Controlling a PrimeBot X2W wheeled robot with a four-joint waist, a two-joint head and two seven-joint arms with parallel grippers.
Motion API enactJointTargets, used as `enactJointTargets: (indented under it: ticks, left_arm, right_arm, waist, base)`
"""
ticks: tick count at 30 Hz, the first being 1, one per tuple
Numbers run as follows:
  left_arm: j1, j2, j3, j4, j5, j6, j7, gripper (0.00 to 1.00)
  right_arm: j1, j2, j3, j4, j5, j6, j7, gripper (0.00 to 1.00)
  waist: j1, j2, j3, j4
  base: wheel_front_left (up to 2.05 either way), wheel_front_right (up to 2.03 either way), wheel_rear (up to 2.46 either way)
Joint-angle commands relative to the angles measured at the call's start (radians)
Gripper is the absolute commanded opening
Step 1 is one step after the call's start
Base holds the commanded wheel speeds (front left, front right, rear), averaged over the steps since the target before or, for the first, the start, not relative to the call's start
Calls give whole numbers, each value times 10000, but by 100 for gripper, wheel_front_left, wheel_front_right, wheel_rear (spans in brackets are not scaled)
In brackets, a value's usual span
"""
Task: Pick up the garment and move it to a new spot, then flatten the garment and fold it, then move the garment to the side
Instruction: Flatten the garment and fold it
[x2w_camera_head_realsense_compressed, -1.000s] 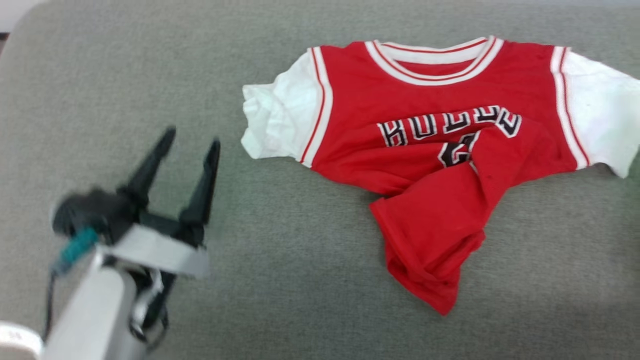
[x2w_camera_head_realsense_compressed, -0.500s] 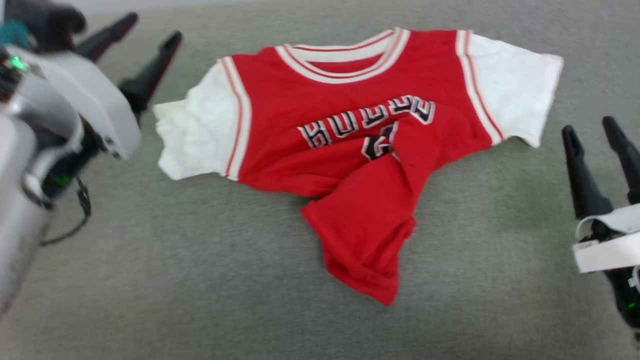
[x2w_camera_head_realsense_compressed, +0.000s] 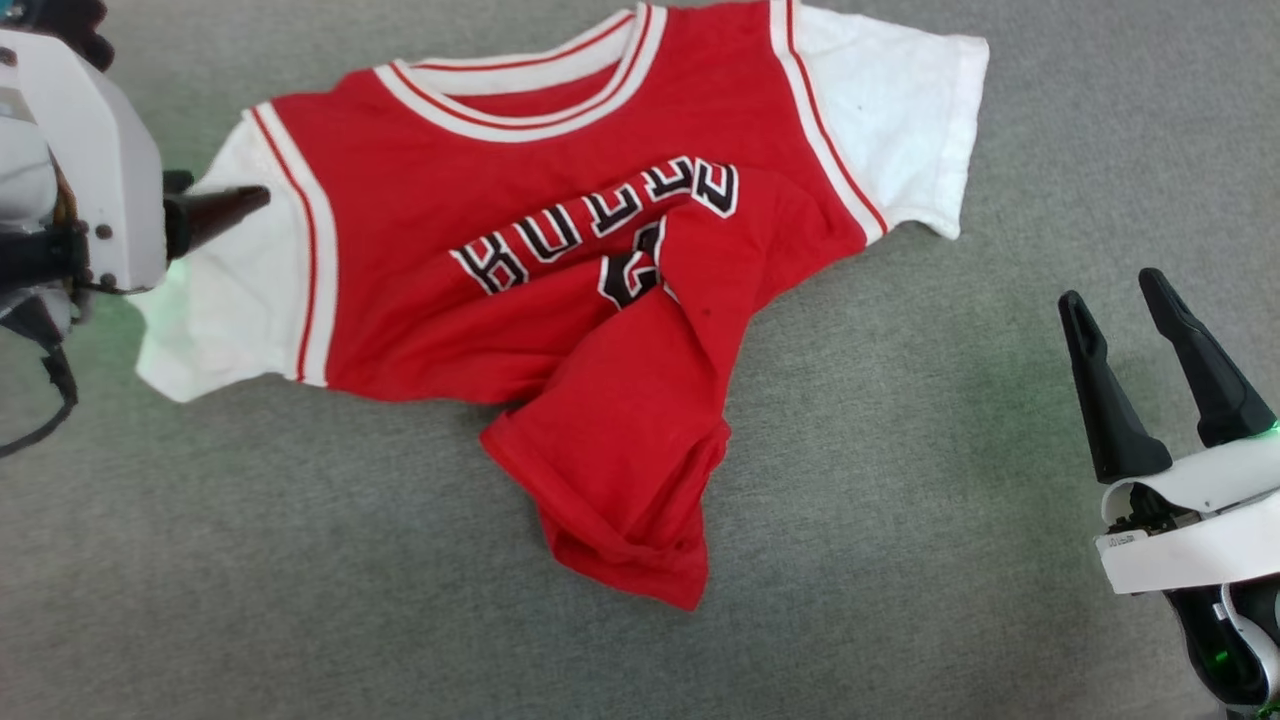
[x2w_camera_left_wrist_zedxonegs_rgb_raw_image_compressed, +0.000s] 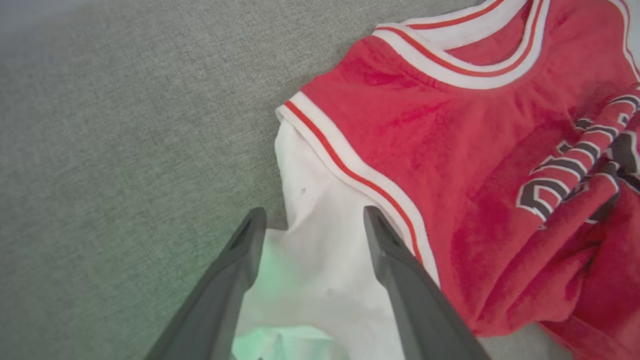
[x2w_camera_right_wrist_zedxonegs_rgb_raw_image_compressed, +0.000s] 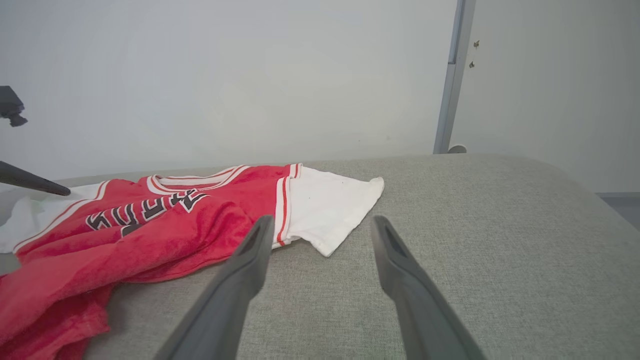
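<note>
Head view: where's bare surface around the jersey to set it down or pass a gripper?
Bare grey cushion along the whole near edge below the garment, and a broad patch between its twisted hem and the right gripper. Crowded at the far left: the left gripper sits open over the white sleeve.

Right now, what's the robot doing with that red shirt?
The robot looks ready to pick up the red jersey, which lies rumpled on a grey cushion. Its left gripper is open right over the white sleeve. Its right gripper is open off to the side, holding nothing.
</note>
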Motion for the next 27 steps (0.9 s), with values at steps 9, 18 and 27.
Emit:
enactJointTargets:
  ticks: [9, 18, 27]
  left_arm:
    - [40, -38, -379, 405, -754, 11, 461, 7]
    - [-683, -339, -679, -371, -939, 11, 25, 0]
    - [-1563, -813, -1394, -1009, -946, 12, -641, 0]
  right_arm:
    - [-225, -162, 108, -486, -290, -15, 364, 100]
    - [-3077, -1637, 1031, -264, 256, -15, 3271, 100]
    - [-7920, -2966, 2746, 2313, 2048, -15, 7633, 100]
  waist:
    - [0, 0, 482, -126]
    - [0, 0, 1029, 683]
    - [0, 0, 1972, 1855]
  base:
    - [0, 0, 0]
    - [0, 0, 0]
    - [0, 0, 0]
